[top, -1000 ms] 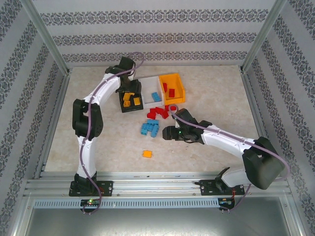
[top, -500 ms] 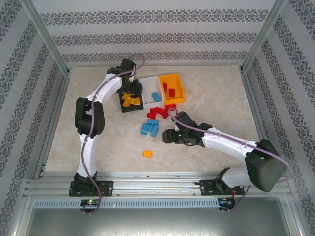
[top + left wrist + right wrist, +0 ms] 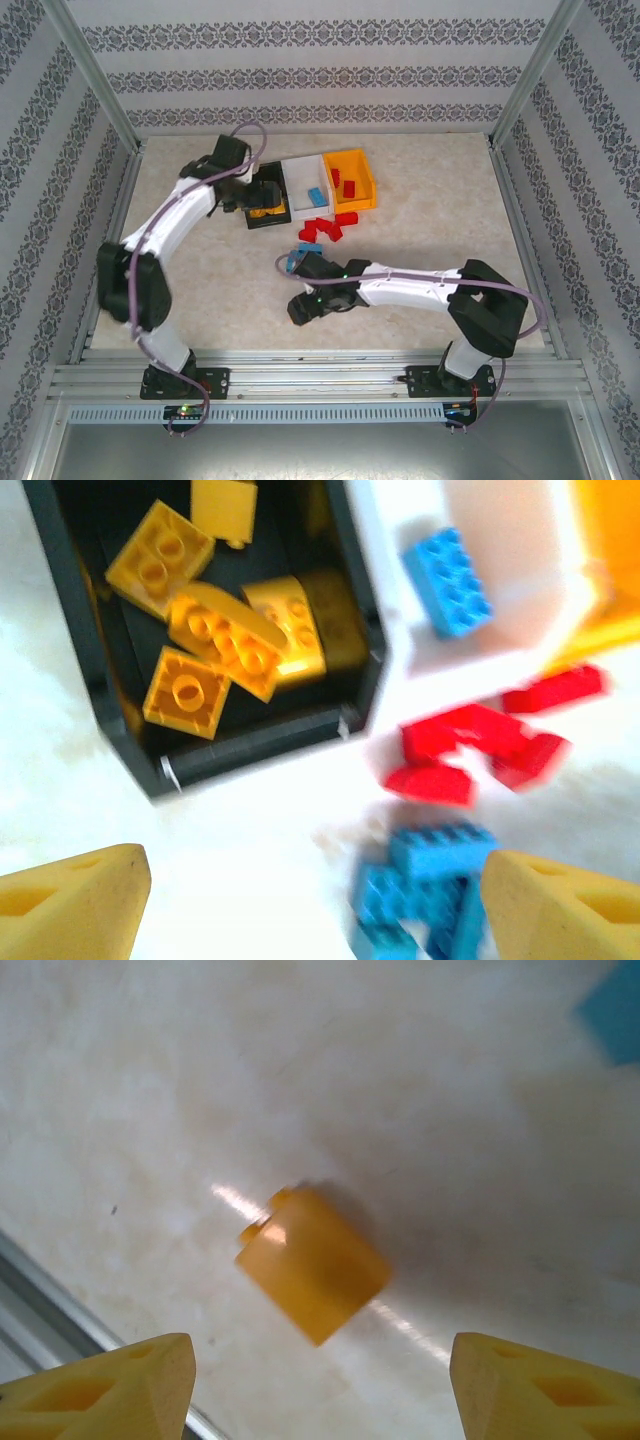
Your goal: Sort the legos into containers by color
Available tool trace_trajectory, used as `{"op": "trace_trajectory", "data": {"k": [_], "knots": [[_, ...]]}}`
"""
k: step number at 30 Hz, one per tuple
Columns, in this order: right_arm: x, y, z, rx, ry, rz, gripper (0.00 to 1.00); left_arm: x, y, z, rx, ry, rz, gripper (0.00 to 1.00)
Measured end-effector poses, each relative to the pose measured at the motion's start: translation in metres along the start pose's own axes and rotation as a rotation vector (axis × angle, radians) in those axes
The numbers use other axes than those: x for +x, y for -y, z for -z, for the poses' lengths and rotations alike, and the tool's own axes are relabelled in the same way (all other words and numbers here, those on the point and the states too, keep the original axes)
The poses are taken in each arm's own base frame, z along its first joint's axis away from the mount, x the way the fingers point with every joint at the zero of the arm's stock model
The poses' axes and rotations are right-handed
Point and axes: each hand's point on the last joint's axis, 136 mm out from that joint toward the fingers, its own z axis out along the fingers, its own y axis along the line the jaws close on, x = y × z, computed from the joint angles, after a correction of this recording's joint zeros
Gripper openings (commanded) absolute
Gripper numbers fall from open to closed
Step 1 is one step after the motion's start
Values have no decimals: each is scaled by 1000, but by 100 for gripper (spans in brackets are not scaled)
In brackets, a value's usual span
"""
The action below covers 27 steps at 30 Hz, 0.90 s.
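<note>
Jaws of the right arm stand spread astride a small orange-yellow plastic brick point(image 3: 315, 1265), seemingly to grip it; it lies on the worktop point(image 3: 450, 1080) well short of the black plastic bin point(image 3: 255, 742) holding its colour. Left jaws gape empty beside that bin.

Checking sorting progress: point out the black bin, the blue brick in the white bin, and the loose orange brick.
black bin point(image 3: 255, 748), left wrist view, near wall.
blue brick point(image 3: 447, 582), left wrist view, studded top.
loose orange brick point(image 3: 315, 1265), right wrist view, middle of its body.

Bright, even light; both wrist views blur (the left washes out white), glare streaking the table point(image 3: 150, 1090).
</note>
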Motion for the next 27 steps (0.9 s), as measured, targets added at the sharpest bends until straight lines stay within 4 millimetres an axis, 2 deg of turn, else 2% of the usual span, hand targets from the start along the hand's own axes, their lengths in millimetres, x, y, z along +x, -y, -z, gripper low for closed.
{"op": "trace_trajectory", "data": {"k": [2, 4, 8, 10, 16, 21, 24, 27], "knots": [[10, -10, -6, 13, -38, 94, 69, 16, 7, 23, 60, 37, 24, 87], [15, -17, -9, 28, -60, 169, 69, 32, 10, 37, 100, 52, 41, 88], [14, -14, -15, 91, -81, 271, 69, 58, 8, 45, 130, 36, 66, 89], [12, -8, -18, 126, -91, 298, 69, 65, 7, 48, 134, 37, 66, 91], [5, 5, -27, 218, -104, 341, 67, 71, 1, 65, 129, 73, 64, 93], [-5, 6, -36, 258, -103, 346, 63, 81, -16, 65, 102, 70, 94, 94], [-5, 7, -40, 263, -108, 344, 56, 86, -25, 64, 83, 56, 110, 94], [-7, 6, -41, 259, -105, 339, 43, 84, -31, 68, 74, 70, 110, 95]]}}
